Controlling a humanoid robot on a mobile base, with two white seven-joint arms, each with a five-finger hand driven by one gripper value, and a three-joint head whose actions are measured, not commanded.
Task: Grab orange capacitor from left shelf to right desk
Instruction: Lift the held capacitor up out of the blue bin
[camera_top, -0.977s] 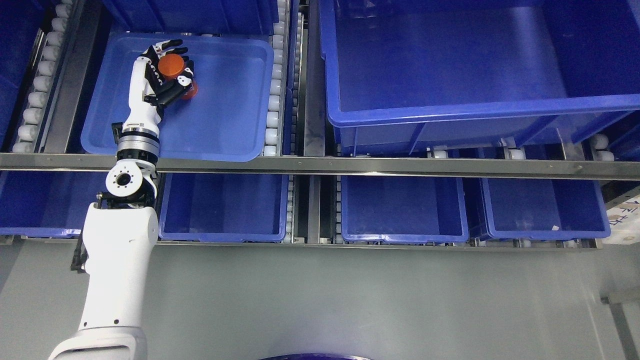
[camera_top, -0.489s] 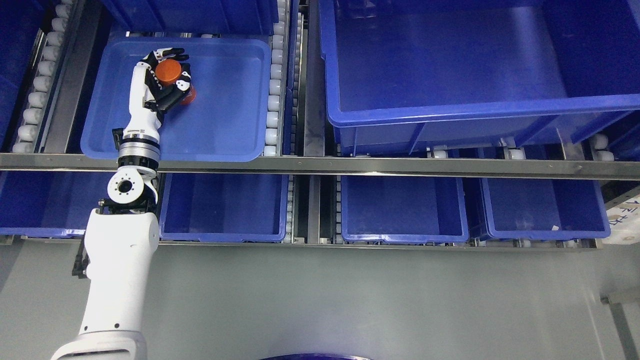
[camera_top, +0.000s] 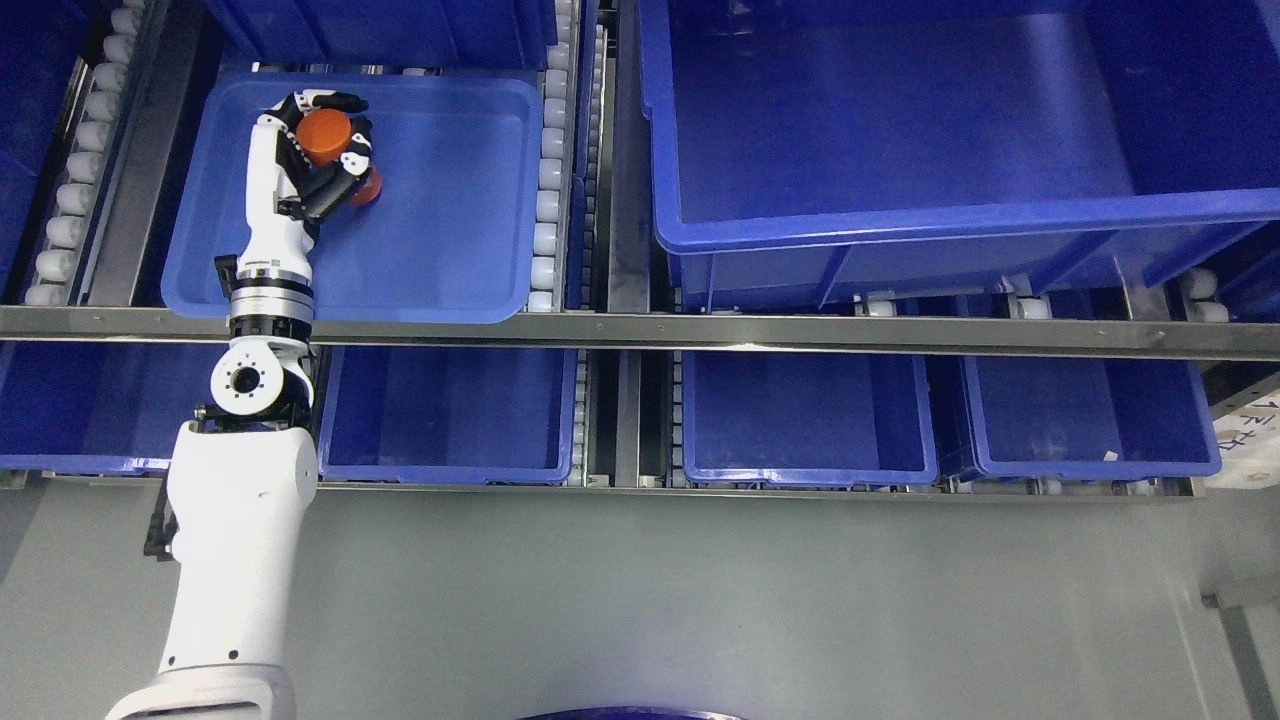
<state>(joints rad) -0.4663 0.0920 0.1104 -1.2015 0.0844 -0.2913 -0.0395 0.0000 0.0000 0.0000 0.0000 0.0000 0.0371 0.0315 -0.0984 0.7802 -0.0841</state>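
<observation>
1. You will find the left hand with fingers curled around the orange capacitor.
2. You will see the capacitor over the upper-left corner of the shallow blue tray on the shelf.

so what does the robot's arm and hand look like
The left arm has a smooth white shell, a round silver joint with a dark centre hole, and a ribbed silver-and-black wrist ring. The left hand is white-backed with black-tipped fingers and white knuckles.

No legible text anywhere; only blurred blue marks on a white label at right edge.
</observation>
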